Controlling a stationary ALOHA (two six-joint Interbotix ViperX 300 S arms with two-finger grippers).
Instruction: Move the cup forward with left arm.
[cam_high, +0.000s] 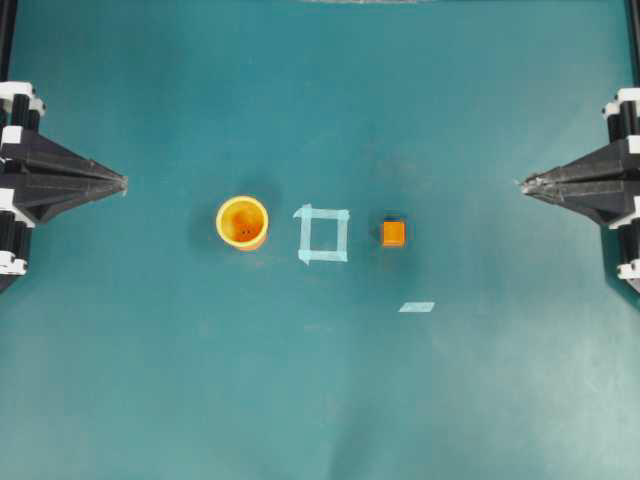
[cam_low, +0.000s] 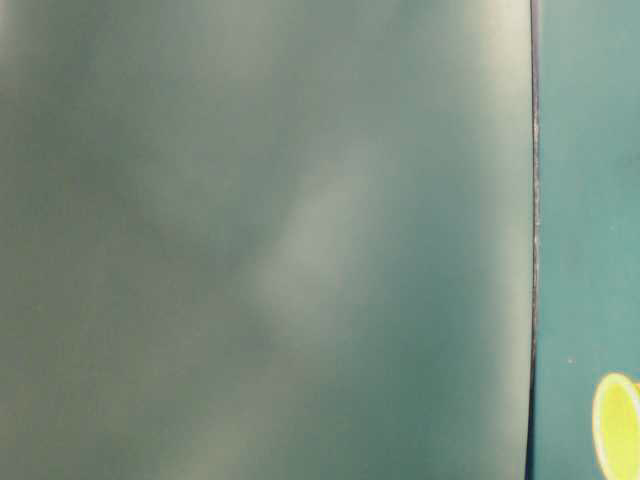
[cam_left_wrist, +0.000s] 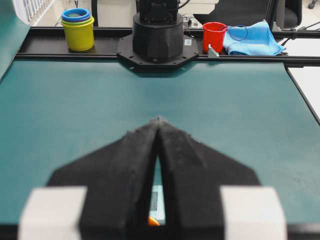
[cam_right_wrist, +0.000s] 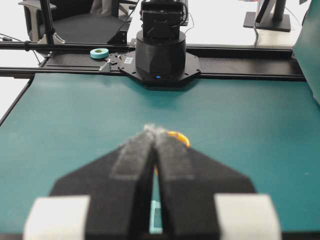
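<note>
- The left hand (cam_high: 122, 183) sat clenched at the left edge of the overhead view, its two black fingers pressed tip to tip and grasping nothing.
- From the left wrist view, that same hand (cam_left_wrist: 159, 121) showed the fingers meeting in a point over bare surface, a sliver of orange peeking through the slit low down.
- The right hand (cam_high: 524, 184) mirrored it at the right edge, likewise clenched and empty, tips together.
- The cup (cam_high: 242, 222) stood upright on the teal surface (cam_high: 320, 400), well apart from the left hand, toward the middle.
- Just beside the cup, to its right in the overhead view, lay a square of pale tape (cam_high: 323, 234), apart from the cup.
- Beyond the square sat a small orange cube (cam_high: 393, 233), with a short tape strip (cam_high: 416, 307) near it.
- In the table-level view, only a yellow edge of the cup (cam_low: 618, 425) showed at the lower right; the rest was blur.
</note>
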